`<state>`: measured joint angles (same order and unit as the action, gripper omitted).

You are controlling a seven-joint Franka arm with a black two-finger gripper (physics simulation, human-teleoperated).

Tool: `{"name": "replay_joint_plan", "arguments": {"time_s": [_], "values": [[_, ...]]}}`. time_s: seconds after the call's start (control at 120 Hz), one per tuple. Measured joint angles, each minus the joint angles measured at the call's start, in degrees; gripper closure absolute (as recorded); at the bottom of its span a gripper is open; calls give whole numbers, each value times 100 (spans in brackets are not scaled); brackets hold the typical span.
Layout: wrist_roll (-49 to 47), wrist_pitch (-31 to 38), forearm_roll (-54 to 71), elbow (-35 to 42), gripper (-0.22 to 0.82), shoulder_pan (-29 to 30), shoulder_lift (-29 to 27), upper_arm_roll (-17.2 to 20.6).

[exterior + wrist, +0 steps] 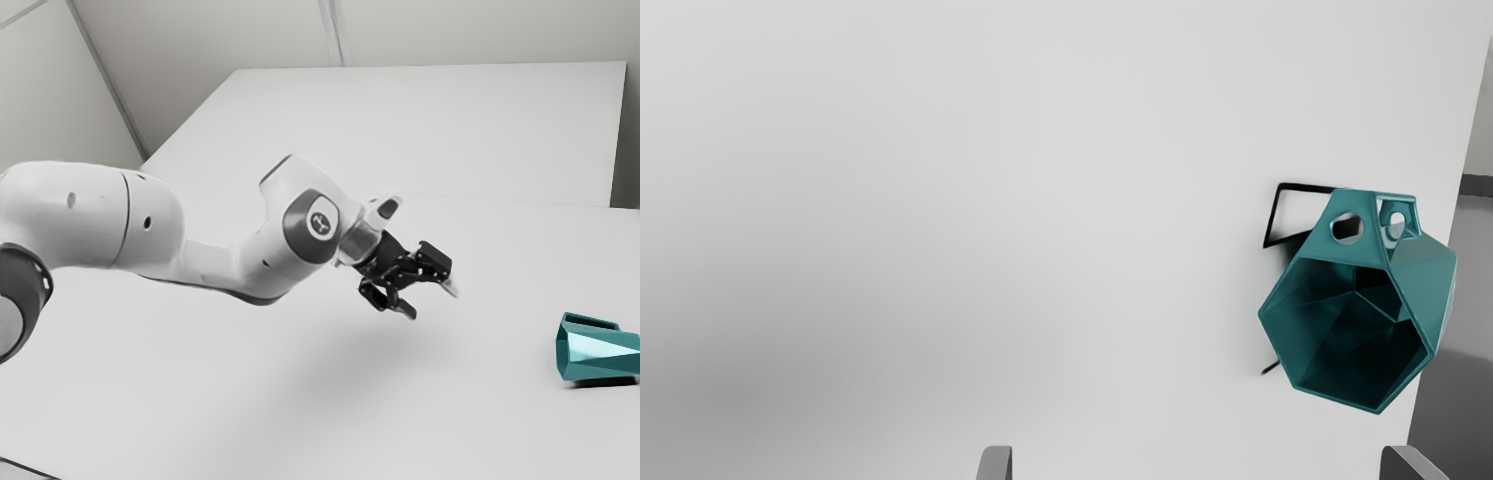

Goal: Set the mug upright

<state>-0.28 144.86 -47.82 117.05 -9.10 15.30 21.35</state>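
A teal faceted mug (600, 352) lies on its side on the white table at the exterior view's right edge, partly cut off there. My gripper (433, 300) hangs above the table, to the exterior view's left of the mug and apart from it. In the wrist view the mug (1416, 287) turns its hollow mouth toward my hand, its handle with round holes on one side. The fingertips of my gripper (1196, 463) stand wide apart with nothing between them.
The white table (973, 200) carries the mug near one of its edges, with a grey floor (1450, 407) beyond. Thin black shadow-like lines lie beside the mug. A pale panel (420, 130) is behind the arm.
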Motion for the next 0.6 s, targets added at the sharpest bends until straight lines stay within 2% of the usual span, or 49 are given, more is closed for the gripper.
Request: {"name": "replay_joint_plan", "arguments": {"time_s": [0.142,0.367,0.6], "values": [[174,507,-413,-248,0,-372,492,6],[384,1052,-1052,-1156,0,-891,1420,10],[552,1233,-1463,-1519,0,-1232,1767,9]]}}
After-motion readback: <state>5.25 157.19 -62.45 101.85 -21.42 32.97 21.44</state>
